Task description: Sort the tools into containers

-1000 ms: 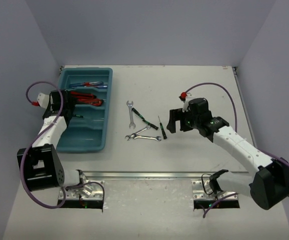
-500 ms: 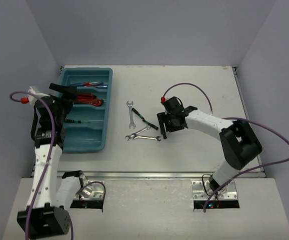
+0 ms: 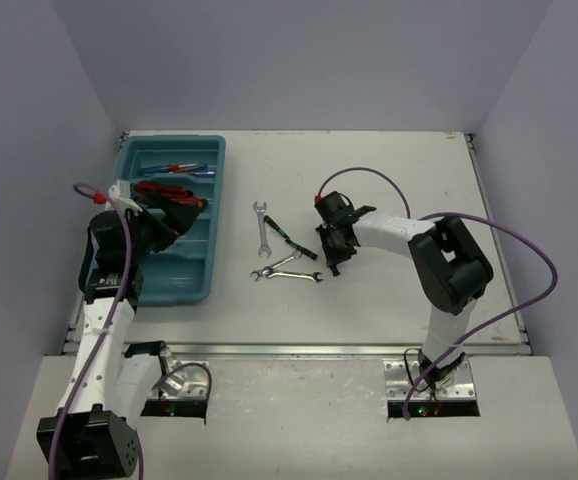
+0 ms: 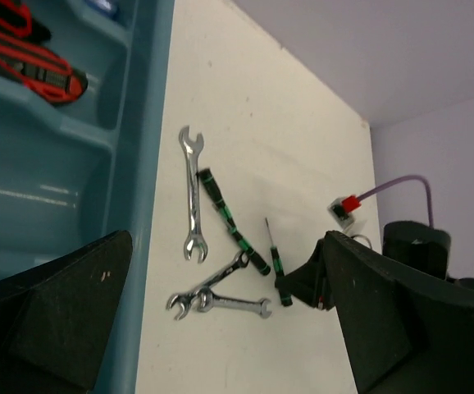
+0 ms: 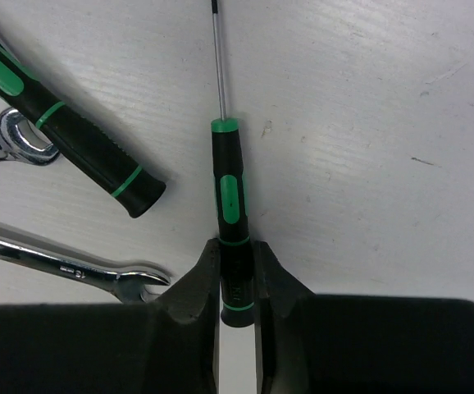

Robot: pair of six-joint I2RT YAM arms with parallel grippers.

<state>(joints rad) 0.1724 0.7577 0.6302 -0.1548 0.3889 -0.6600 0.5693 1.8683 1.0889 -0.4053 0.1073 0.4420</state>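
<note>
The small black-green screwdriver [image 5: 229, 189] lies on the white table with my right gripper [image 5: 235, 263] shut on the end of its handle. From above, that gripper [image 3: 332, 255] sits low over it. My left gripper [image 3: 184, 218] hovers open above the teal tray [image 3: 199, 150], holding nothing; in its own wrist view its gap [image 4: 221, 328] frames the loose tools. The tray holds red-and-black pliers [image 3: 164, 190] and blue and red screwdrivers [image 3: 184, 169]. On the table lie two more black-green screwdrivers [image 3: 289, 237], one silver wrench [image 3: 261, 228] and two crossed wrenches [image 3: 281, 266].
The crossed wrenches [image 5: 65, 264] and the two other black-green screwdrivers lie just left of my right fingers. The tray's right wall [image 4: 143, 164] runs beside the lone wrench [image 4: 192, 197]. Purple cables loop above both arms. Grey walls close the table on three sides.
My right gripper came down onto the small screwdriver and closed on its handle. My left gripper opened and shifted right over the tray's near part.
</note>
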